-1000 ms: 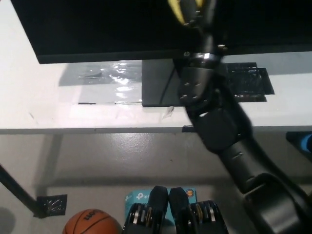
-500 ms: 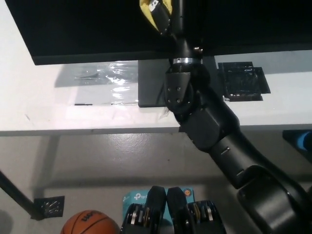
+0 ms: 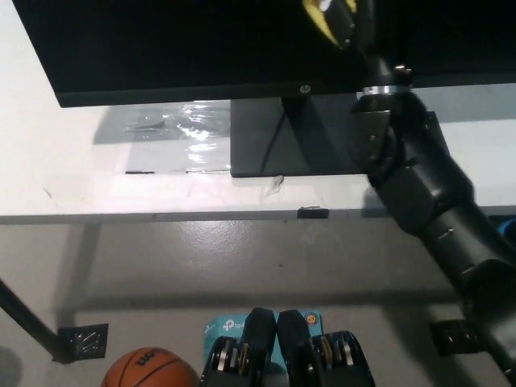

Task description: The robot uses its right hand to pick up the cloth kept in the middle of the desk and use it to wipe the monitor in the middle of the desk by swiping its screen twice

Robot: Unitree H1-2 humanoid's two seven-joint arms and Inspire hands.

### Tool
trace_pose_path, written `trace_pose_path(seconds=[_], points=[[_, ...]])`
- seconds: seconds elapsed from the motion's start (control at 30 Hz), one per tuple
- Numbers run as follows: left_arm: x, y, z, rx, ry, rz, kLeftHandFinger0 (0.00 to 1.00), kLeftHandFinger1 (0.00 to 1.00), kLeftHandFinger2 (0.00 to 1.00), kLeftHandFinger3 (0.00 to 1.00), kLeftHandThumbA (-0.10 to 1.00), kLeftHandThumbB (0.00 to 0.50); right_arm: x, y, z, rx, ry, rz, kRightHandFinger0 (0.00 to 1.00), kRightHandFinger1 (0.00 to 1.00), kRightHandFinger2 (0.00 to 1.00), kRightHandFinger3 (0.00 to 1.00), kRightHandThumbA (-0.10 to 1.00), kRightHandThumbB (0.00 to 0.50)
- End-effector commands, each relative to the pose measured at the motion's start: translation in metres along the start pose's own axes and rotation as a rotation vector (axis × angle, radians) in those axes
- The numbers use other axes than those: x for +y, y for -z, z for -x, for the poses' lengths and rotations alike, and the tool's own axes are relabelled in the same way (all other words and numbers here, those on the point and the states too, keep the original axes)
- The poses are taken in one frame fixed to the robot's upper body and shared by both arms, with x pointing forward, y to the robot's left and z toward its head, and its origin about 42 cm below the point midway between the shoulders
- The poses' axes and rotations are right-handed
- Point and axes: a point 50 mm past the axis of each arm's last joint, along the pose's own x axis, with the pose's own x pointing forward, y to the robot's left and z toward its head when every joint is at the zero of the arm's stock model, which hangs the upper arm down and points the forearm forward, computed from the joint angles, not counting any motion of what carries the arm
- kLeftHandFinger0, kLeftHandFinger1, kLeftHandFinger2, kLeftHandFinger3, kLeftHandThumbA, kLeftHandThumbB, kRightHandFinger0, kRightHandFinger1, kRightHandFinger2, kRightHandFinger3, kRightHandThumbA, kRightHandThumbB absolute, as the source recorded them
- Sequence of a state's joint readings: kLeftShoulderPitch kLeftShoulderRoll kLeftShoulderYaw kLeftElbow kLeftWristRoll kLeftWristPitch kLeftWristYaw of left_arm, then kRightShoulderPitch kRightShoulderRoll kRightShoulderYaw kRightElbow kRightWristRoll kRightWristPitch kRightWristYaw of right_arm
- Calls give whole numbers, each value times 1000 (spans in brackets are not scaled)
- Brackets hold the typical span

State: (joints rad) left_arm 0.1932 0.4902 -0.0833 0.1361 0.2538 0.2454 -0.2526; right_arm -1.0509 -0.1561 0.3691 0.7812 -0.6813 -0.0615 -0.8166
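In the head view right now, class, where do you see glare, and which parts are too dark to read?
Head view: glare shines off the clear plastic sheet on the white desk; the black monitor screen is a featureless dark mass; the black right hand holding the yellow cloth merges into it at the top edge.

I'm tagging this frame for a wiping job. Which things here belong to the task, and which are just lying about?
Part of the job:
- monitor, its screen being wiped
- yellow cloth, held against the screen
- right hand, at the top edge, gripping the cloth
- desk

Lying about:
- basketball on the floor
- blue box on the floor
- clear plastic sheet on the desk
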Motion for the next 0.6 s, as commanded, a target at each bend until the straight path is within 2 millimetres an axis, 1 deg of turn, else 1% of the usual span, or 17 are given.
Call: trace_pose_path(seconds=[0.0, 0.03, 0.07, 0.1, 0.13, 0.17, 0.2, 0.23, 0.27, 0.33, 0.37, 0.4, 0.47, 0.5, 0.53, 0.57], points=[[10, 6, 8, -15, -37, -25, 737, 594, 0, 0, 542, 500, -28, 17, -20, -26, 76, 37, 0, 0, 401, 272, -100, 112], [10, 5, 8, -17, -37, -28, 739, 594, 0, 0, 543, 500, -29, 18, -19, -26, 77, 41, 0, 0, 403, 268, -100, 111], [10, 5, 8, -21, -38, -29, 737, 597, 0, 0, 542, 500, -32, 24, -16, -27, 77, 54, 0, 0, 425, 281, -100, 138], [10, 5, 8, -13, -37, -28, 745, 606, 0, 0, 541, 500, -35, 29, -13, -30, 80, 68, 0, 0, 439, 256, -100, 159], [10, 4, 8, -11, -38, -27, 748, 608, 0, 0, 540, 500, -36, 31, -12, -31, 81, 72, 0, 0, 421, 208, -100, 165], [10, 5, 8, -9, -38, -28, 748, 607, 0, 0, 539, 500, -37, 34, -10, -22, 76, 79, 0, 12, 434, 186, -100, 166], [11, 6, 8, -11, -40, -32, 730, 588, 0, 0, 537, 500, -39, 43, -4, 6, 66, 100, 0, 10, 419, 163, -100, 151], [11, 7, 8, -6, -41, -17, 734, 595, 0, 0, 522, 500, -40, 46, -2, 31, 52, 108, 0, 2, 409, 160, -100, 145], [11, 6, 8, -12, -37, -38, 724, 589, 0, 0, 540, 500, -42, 50, 0, 39, 55, 104, 0, 0, 409, 143, -100, 138], [11, 8, 8, -16, -38, -21, 739, 593, 0, 0, 550, 500, -44, 56, 5, 40, 62, 108, 0, 0, 390, 145, -100, 147], [11, 8, 8, -12, -36, -37, 750, 602, 0, 0, 566, 500, -47, 61, 8, 42, 68, 108, 0, 0, 345, 112, -100, 145], [11, 9, 8, -11, -39, -31, 751, 601, 0, 0, 566, 500, -50, 67, 12, 55, 63, 119, 0, 0, 328, 106, -100, 113], [9, 11, 9, -7, -39, -26, 751, 600, 0, 0, 559, 500, -50, 69, 15, 61, 56, 123, 0, 0, 317, 104, -100, 107], [9, 12, 11, -10, -38, -21, 758, 602, 0, 0, 547, 500, -53, 76, 20, 66, 51, 142, 0, 0, 324, 152, -100, 96], [9, 13, 12, -8, -38, -19, 759, 602, 0, 0, 546, 500, -53, 76, 21, 67, 48, 143, 0, 0, 326, 151, -100, 96], [9, 13, 12, 3, -39, -23, 761, 604, 0, 0, 545, 500, -55, 79, 23, 79, 52, 146, 0, 0, 323, 196, -100, 83]])
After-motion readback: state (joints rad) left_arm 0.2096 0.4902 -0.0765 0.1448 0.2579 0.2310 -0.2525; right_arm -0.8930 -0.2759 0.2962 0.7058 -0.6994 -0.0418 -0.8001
